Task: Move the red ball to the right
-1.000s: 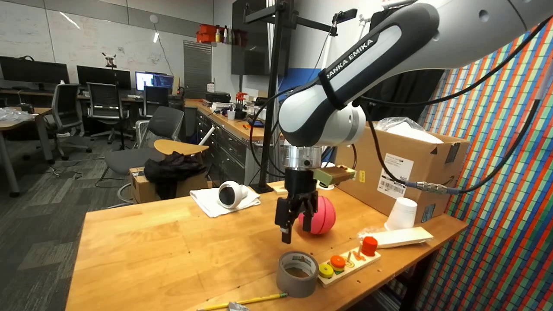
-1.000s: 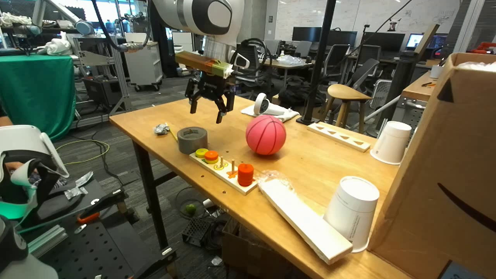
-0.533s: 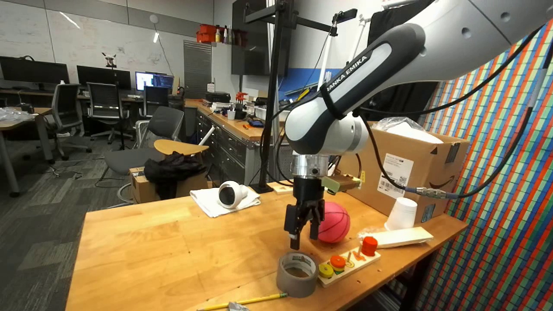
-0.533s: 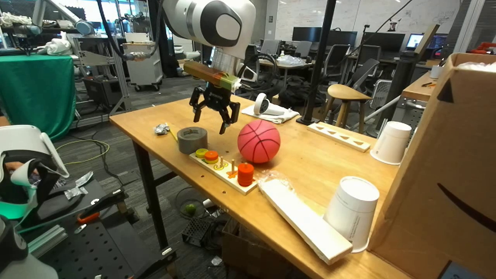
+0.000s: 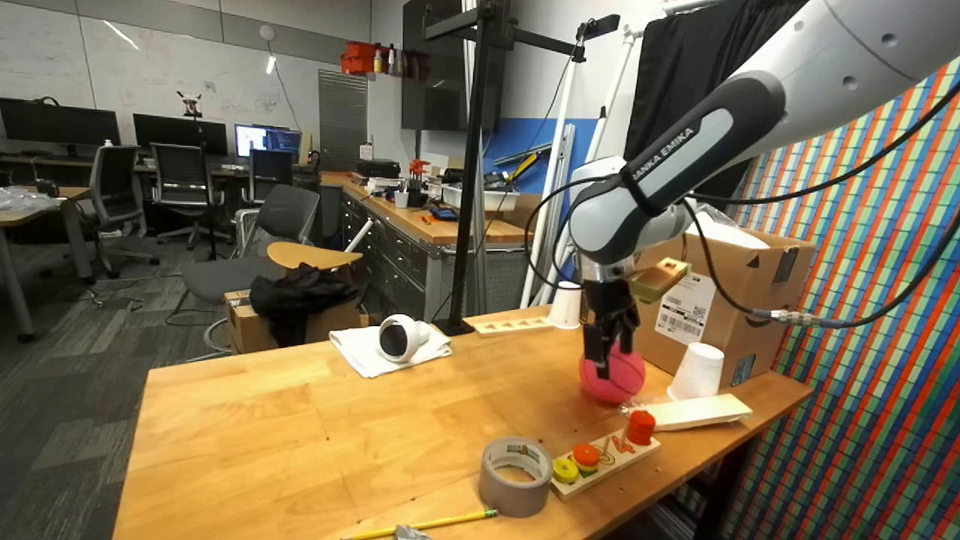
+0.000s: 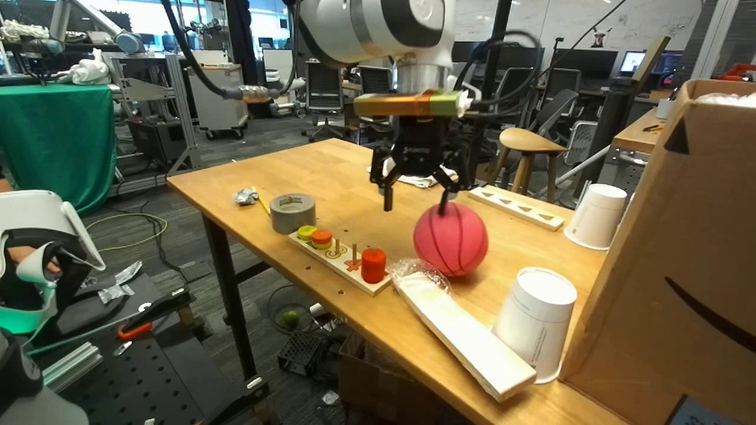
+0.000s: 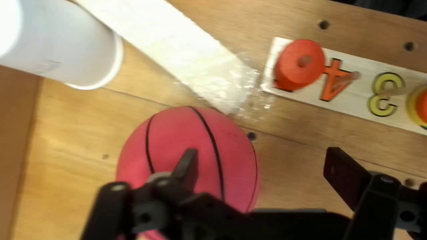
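Below the arm [image 5: 739, 116] (lettered "EMIKA") the gripper [image 6: 415, 208] gapes wide, empty, one finger [image 7: 189, 169] over the red ball [image 6: 452, 242]

Edge to edge on the worktop [image 5: 285, 427] I count two white cups [image 6: 536, 324] and one each of box [image 6: 661, 236], red ball [image 6: 452, 243], plank [image 6: 463, 336], pegboard [image 7: 357, 96], tape roll [image 5: 517, 495], pencil [image 5: 457, 519], silver scrap [image 6: 246, 196], triangle-cut board [image 6: 511, 210], cloth [image 5: 360, 351], white gadget [image 5: 409, 336] and black pole [image 5: 473, 165].

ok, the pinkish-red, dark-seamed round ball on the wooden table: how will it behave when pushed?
The pinkish-red round ball will probably roll readily: it's a sphere on a flat wooden tabletop. Its matte skin looks more grippy than slippery. Pushed toward the pale wooden bar in clear plastic close beside it, it may well bump and deflect.
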